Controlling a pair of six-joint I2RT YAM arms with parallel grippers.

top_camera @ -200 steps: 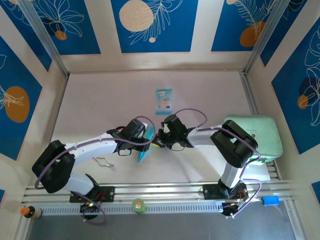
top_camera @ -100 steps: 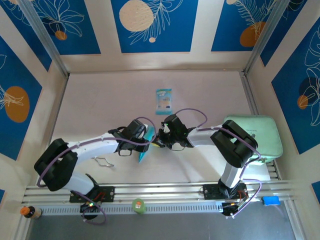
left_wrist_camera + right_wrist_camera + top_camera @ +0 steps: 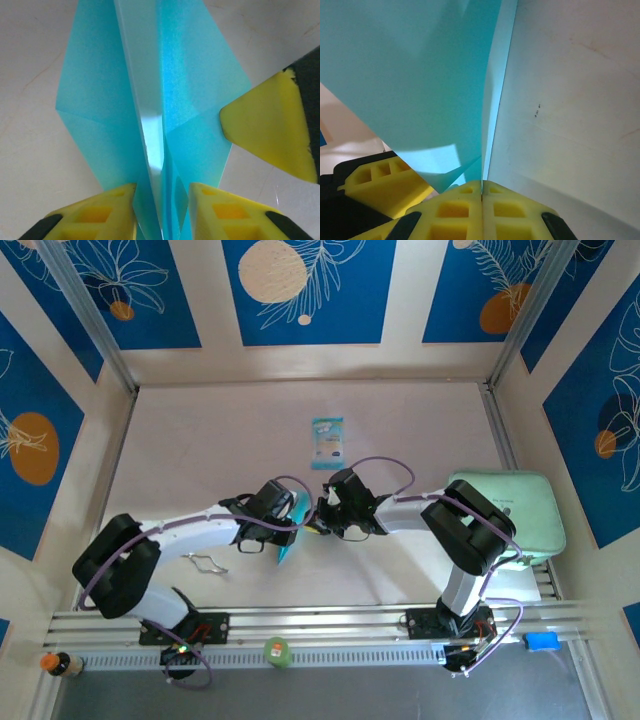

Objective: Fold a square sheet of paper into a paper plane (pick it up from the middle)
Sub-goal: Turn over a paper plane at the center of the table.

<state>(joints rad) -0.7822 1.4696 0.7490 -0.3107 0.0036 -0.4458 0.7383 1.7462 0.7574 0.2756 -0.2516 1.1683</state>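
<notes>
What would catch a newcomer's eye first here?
The folded blue paper in the middle of the table, bright against the pale top. The right gripper is shut on it, and the left gripper straddles its centre ridge. Farther back lies a small teal-and-white packet.

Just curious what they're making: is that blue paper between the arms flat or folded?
Folded. The blue paper, at the left gripper, shows a raised centre ridge with slanted flaps on either side.
</notes>
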